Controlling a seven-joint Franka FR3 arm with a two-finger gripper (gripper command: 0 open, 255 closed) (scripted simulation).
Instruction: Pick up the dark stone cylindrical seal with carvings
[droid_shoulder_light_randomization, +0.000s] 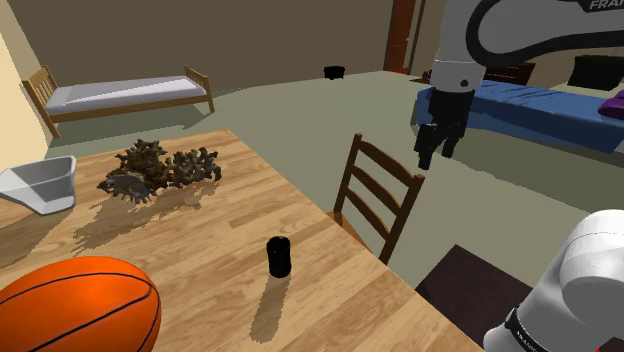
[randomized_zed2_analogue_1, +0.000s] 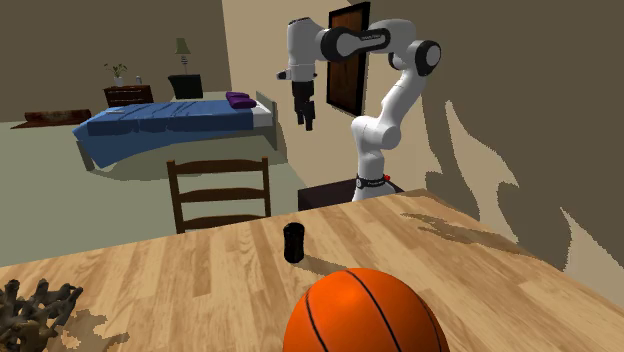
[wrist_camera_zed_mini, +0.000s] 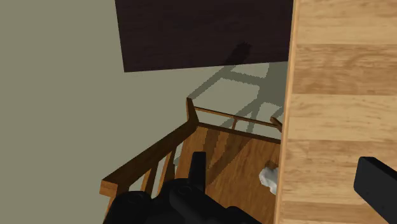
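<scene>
The seal (droid_shoulder_light_randomization: 279, 256) (randomized_zed2_analogue_1: 293, 242) is a small dark cylinder standing upright on the wooden table (droid_shoulder_light_randomization: 210, 250) (randomized_zed2_analogue_1: 200, 280) (wrist_camera_zed_mini: 337, 95), near the edge by the chair. My black gripper (droid_shoulder_light_randomization: 435, 150) (randomized_zed2_analogue_1: 305, 112) (wrist_camera_zed_mini: 287, 184) hangs high in the air beyond that table edge, above the chair, far from the seal. Its fingers (wrist_camera_zed_mini: 197, 167) stand wide apart with nothing between them. In the wrist view the gripper looks down on the chair and the table edge.
A wooden chair (droid_shoulder_light_randomization: 375, 195) (randomized_zed2_analogue_1: 218, 192) (wrist_camera_zed_mini: 191, 153) is pushed against the table. On the table lie a basketball (droid_shoulder_light_randomization: 75, 305) (randomized_zed2_analogue_1: 365, 312), a dark branchy clump (droid_shoulder_light_randomization: 160, 168) (randomized_zed2_analogue_1: 30, 310) and a white bin (droid_shoulder_light_randomization: 40, 183). A blue bed (droid_shoulder_light_randomization: 540, 105) (randomized_zed2_analogue_1: 170, 120) stands behind.
</scene>
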